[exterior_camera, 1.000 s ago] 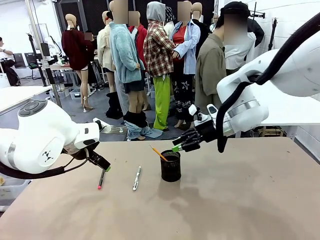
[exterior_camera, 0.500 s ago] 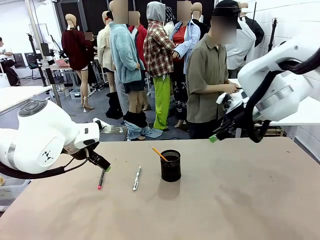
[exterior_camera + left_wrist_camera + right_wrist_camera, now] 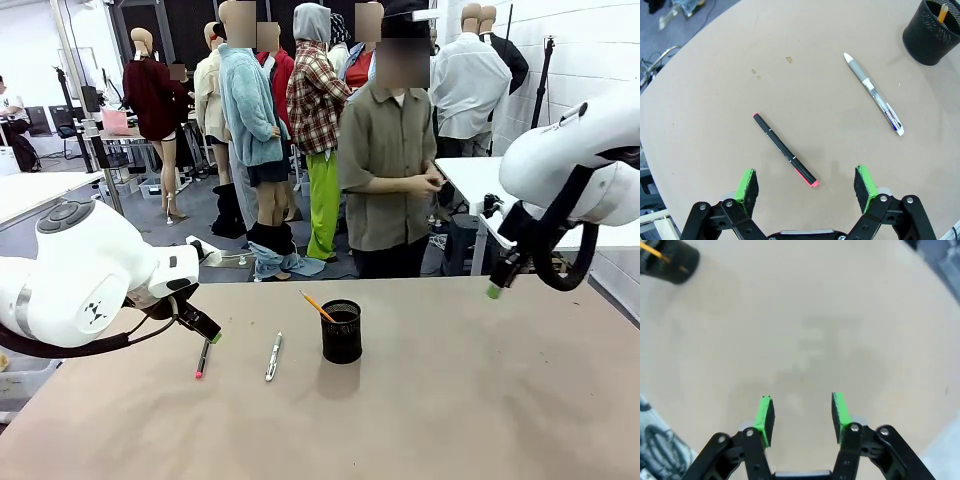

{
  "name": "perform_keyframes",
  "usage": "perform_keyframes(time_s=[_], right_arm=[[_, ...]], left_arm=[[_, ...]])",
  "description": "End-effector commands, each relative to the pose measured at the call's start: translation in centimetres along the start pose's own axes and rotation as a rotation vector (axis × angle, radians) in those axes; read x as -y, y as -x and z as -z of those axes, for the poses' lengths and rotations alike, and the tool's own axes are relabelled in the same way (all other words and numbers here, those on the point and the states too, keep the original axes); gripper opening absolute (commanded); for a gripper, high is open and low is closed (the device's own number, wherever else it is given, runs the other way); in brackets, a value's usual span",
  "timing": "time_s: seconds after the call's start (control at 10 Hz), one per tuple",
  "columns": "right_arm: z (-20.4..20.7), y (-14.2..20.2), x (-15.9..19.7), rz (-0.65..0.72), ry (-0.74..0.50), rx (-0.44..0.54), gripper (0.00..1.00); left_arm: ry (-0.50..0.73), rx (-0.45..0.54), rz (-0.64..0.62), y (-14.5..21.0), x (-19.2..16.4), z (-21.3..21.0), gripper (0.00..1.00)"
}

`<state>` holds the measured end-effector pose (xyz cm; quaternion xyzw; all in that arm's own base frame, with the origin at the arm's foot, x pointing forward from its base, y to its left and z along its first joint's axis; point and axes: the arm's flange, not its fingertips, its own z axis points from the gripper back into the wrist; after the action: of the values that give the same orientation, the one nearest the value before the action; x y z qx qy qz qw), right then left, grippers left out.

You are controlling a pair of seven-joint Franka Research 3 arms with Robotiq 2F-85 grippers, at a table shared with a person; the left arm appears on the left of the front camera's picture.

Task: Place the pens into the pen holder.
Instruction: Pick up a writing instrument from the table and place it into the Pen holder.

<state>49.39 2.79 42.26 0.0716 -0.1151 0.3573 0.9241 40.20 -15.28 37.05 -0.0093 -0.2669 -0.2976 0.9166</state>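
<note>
Now the right fingers, half-open and empty, have pulled well away from the pen holder, orange pencil inside; left fingers gape over the dark pen, likely next.

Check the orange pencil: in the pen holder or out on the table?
In. The orange pencil leans inside the pen holder, its upper end poking above the rim.

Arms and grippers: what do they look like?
Left arm and right arm: white rounded shells, black cables looping beneath; the left has a grey round cap and a small black mark. Left gripper and right gripper: black linkage fingers, silver pivots, bright green pads.
</note>
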Motion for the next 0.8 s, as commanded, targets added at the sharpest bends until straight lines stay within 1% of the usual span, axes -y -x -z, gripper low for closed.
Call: perform_keyframes(time_s=[0.0, 0.2, 0.3, 0.4, 0.5, 0.7], right_arm=[[-1.5, -1.3, 0.8, 0.099, -0.073, -0.117, 0.59], [-1.1, -0.8, 1.4, 0.158, -0.063, -0.165, 0.59], [-0.4, -1.2, 1.1, 0.150, -0.064, -0.160, 0.59], [-1.3, 0.3, 1.1, 0.130, -0.063, -0.147, 0.59], [-1.3, 0.3, 1.1, 0.130, -0.063, -0.147, 0.59], [-1.3, 0.3, 1.1, 0.130, -0.063, -0.147, 0.59]], left_arm=[[0.000, 0.002, -0.005, 0.0, -0.2, -0.1, 1.00], [0.000, 0.002, -0.005, 0.0, -0.2, -0.1, 1.00], [0.000, 0.000, 0.000, 0.0, 0.0, 0.0, 1.00], [0.001, -0.069, -0.034, -1.4, -0.4, 1.2, 1.00], [0.010, -0.138, -0.096, -2.8, -1.4, 2.5, 1.00], [0.063, -0.257, -0.144, -4.5, -2.7, 5.0, 1.00]])
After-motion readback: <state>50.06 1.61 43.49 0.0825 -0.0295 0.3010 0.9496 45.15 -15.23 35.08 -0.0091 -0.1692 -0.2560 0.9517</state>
